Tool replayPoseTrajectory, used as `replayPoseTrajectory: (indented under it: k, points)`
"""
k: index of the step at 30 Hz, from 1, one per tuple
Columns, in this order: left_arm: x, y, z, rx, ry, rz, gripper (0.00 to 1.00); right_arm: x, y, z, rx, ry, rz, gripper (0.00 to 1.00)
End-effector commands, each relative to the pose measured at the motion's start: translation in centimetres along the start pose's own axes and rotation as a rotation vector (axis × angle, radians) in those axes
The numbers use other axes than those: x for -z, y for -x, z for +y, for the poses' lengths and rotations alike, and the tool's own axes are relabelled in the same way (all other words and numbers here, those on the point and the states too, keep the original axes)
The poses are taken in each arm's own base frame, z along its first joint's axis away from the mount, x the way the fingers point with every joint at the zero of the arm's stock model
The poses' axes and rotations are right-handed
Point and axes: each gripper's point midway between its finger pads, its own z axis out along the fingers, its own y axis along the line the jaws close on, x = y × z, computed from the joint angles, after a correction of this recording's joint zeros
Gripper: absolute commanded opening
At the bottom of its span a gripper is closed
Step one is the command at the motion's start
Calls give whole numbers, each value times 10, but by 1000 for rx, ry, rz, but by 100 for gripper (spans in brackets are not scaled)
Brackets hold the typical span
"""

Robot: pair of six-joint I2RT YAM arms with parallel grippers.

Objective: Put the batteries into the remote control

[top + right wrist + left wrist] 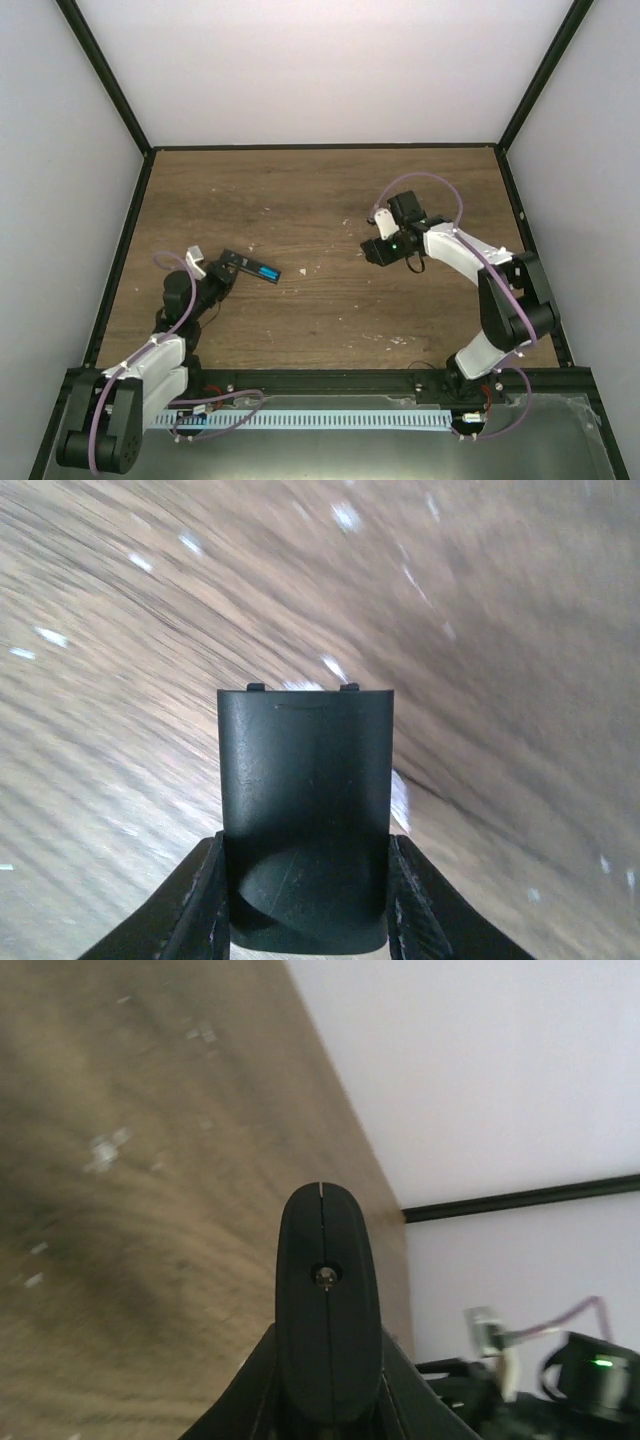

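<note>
Right wrist view showed right fingers clamping the cover; left fingers clamped the remote control, so alignment seemed next.

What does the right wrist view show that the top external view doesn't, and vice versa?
Right wrist only: a black cover piece clamped in the right end effector, two small tabs on its far edge. Top external only: the left end effector holding the remote control, blue batteries showing in it. Both: the wooden table with white specks.
</note>
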Motion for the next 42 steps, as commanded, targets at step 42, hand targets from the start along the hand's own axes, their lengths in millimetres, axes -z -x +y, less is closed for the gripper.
replayPoseTrajectory:
  k: [42]
  points:
    - [2, -19, 31, -68, -43, 19, 0, 25, 94, 157, 644, 414, -386, 24]
